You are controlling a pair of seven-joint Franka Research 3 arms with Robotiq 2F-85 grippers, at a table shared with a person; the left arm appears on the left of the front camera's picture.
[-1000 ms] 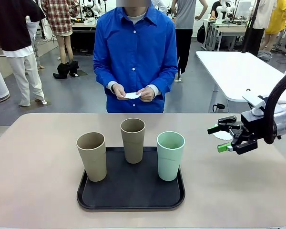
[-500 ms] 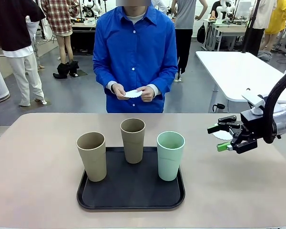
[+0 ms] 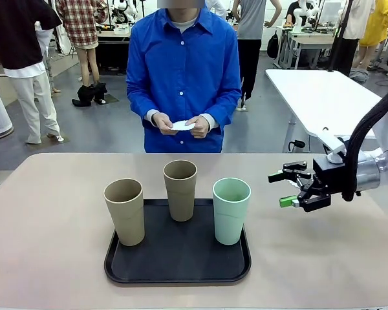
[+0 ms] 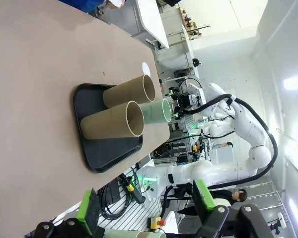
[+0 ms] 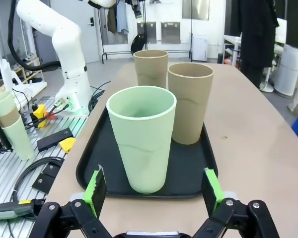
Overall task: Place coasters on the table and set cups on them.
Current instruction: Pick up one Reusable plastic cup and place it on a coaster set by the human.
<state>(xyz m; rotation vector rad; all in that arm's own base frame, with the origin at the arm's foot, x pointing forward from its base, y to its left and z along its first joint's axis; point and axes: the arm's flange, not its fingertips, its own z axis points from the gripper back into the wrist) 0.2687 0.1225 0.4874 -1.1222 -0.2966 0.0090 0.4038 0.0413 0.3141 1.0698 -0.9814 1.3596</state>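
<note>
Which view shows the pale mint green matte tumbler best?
Right wrist view: the pale mint green matte tumbler stands close and centred, rim to base, on the black rounded tray. Front view shows it whole but smaller, at the tray's right end. Left wrist view shows it sideways, mostly hidden behind two tan-brown tumblers.

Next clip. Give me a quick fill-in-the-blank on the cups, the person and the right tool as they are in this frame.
1. The mint green cup stands on a black ____.
2. The number of tan cups standing with it is ____.
3. The person's hands hold a white ____.
4. The right tool points toward the mint green cup with its jaws ____.

Missing words: tray; two; coaster; open.
</note>
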